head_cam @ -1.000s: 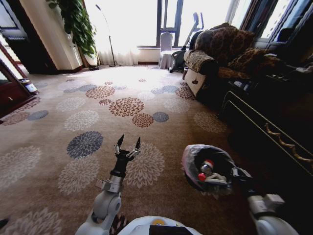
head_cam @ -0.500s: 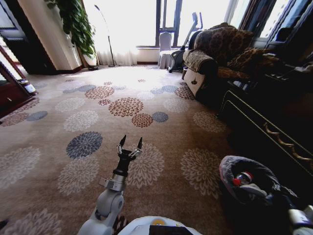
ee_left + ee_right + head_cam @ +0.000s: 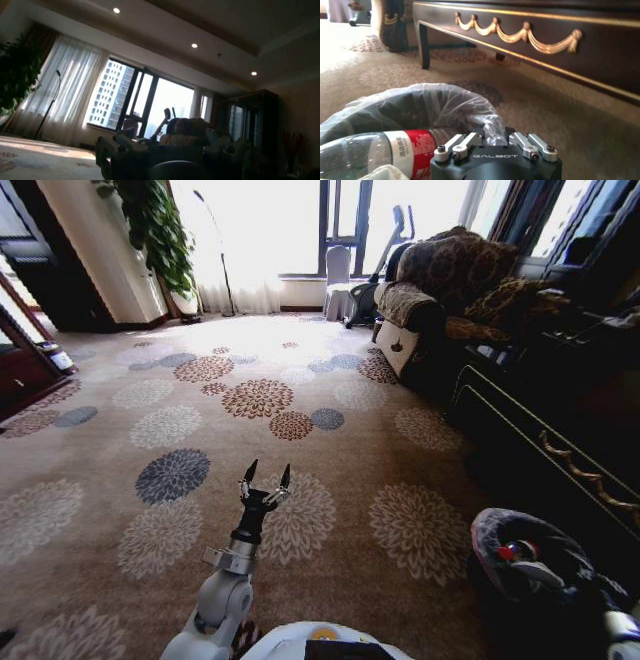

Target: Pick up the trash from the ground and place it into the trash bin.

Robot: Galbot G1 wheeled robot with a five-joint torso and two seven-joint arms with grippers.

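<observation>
My right gripper (image 3: 494, 147) sits at about five o'clock in my head view, opening at the liner-wrapped rim of the trash bin (image 3: 525, 565), so I am letting go of the bin itself, set down on the carpet (image 3: 330, 480) beside the dark cabinet (image 3: 560, 430). Inside the bin I see a clear bottle with a red label (image 3: 375, 152), its red cap (image 3: 512, 552) showing from above, so at least one piece of trash is already in. I judge this step as the end of moving the bin along between pickups; next I will open the gripper fully and move it away, without tipping the bin and spilling the bottle. My left gripper (image 3: 265, 477) hangs at six o'clock over a pale flower in the carpet, its fingers spread apart and holding nothing. The cabinet with gold swags stands close at three o'clock, and its leg (image 3: 424, 47) could catch my gripper. A patterned sofa (image 3: 450, 280) sits at one o'clock, a potted plant (image 3: 150, 225) at eleven.
</observation>
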